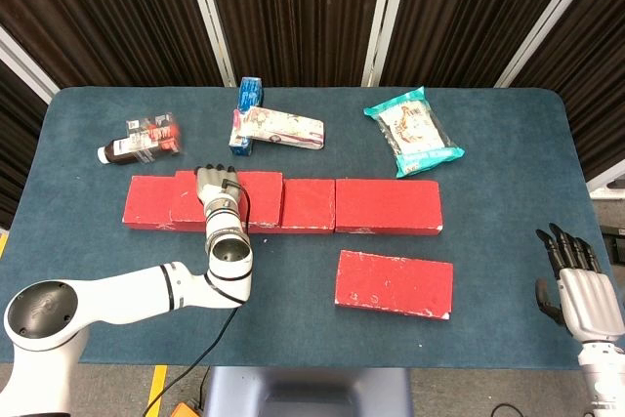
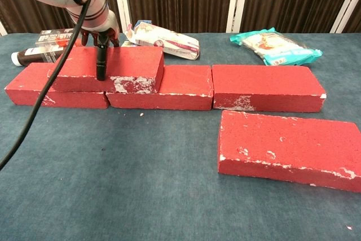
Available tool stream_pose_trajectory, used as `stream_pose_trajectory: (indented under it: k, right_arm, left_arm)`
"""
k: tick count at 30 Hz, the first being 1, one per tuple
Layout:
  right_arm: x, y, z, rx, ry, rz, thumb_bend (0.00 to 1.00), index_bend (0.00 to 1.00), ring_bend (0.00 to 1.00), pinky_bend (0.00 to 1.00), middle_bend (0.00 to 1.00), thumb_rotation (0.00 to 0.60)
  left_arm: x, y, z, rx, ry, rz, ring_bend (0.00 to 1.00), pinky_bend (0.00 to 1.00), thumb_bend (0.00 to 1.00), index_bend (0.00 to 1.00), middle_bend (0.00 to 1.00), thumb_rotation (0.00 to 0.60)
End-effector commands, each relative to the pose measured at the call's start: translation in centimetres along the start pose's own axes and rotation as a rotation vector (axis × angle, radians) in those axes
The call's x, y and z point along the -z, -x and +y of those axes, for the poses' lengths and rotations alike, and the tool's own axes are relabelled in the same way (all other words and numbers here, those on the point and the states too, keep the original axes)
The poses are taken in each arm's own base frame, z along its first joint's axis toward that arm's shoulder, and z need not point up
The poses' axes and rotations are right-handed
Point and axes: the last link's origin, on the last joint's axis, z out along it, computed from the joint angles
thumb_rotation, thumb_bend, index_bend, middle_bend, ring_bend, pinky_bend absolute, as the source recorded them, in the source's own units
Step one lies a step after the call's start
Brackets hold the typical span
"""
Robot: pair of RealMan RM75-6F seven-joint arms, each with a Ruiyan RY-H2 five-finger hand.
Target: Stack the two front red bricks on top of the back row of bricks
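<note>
One brick up: stacked brick (image 2: 110, 69) lies on the back row (image 2: 265, 87), bridging the joint between its left and middle bricks, so two bricks carry it.
Left hand (image 2: 98, 32): clasps the stacked brick across its width, thumb down the front face, fingers over the far edge; probably steadying it before letting go.
Front brick (image 2: 287, 148): flat on the table (image 2: 113, 184), near the row's right end, not yet lifted.
Right hand (image 1: 576, 285): spread, holding nothing, above the table just inside its right edge, well apart from the front brick.
Behind the row: bottle (image 1: 142, 139), two packets (image 1: 278, 127), bag (image 1: 412, 132).
</note>
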Motion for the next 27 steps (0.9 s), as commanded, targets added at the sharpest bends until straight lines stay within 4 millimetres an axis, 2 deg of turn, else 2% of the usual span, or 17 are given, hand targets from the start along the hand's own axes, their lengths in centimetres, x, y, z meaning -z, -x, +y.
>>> stream_pose_trajectory:
  k: [1, 27]
  right_arm:
    - [0.01, 0.02, 0.0, 0.001, 0.001, -0.002, 0.65, 0.16, 0.0, 0.0, 0.02, 0.6]
    - [0.0, 0.08, -0.02, 0.005, 0.007, -0.012, 0.65, 0.17, 0.0, 0.0, 0.02, 0.6]
  left_arm:
    - [-0.04, 0.0, 0.0, 0.0, -0.001, 0.001, 0.0, 0.12, 0.21, 0.0, 0.0, 0.6]
    - [-0.19, 0.01, -0.11, 0.0, -0.004, -0.003, 0.0, 0.12, 0.21, 0.0, 0.0, 0.6]
